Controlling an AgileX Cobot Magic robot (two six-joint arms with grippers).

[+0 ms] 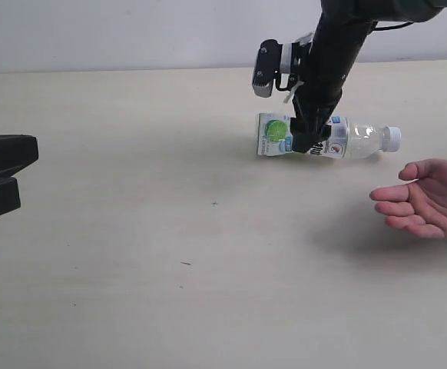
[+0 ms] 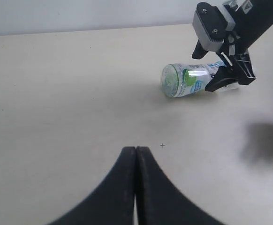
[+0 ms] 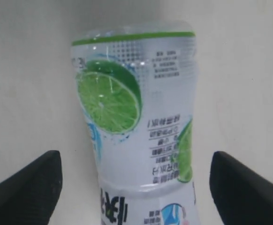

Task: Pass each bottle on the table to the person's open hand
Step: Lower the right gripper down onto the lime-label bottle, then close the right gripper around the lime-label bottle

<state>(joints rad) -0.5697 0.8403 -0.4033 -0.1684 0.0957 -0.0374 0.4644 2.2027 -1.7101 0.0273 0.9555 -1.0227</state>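
The black right gripper (image 3: 136, 187) is spread wide astride the clear lime-labelled plastic bottle (image 1: 358, 140), its white cap (image 1: 393, 137) toward the person's open bare hand (image 1: 429, 200) nearby; likely readying a grasp.

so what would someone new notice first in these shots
A clear lime-labelled bottle lies on its side on the pale table, right of centre in the exterior view. The right end effector straddles it, fingers open and clear of its sides. Further right, nearer the camera, a person's open hand reaches in from the frame edge, while the left end effector sits shut at the far left.
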